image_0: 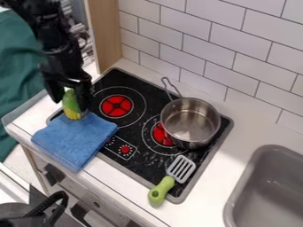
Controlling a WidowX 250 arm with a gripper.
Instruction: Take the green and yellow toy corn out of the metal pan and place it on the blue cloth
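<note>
The black gripper hangs at the upper left, pointing down over the left end of the stove. Its two fingers are closed around a yellow and green toy corn cob, one on each side. The cob is roughly upright, and its lower end is at the upper edge of a folded blue cloth. Whether the cob touches the cloth I cannot tell. The cloth lies over the stove's left front corner and the counter.
A steel saucepan stands on the right part of the black stove, its handle towards the wall. A green-handled slotted spatula lies across the stove's front right edge. A grey sink is at the lower right. A wooden panel rises behind the gripper.
</note>
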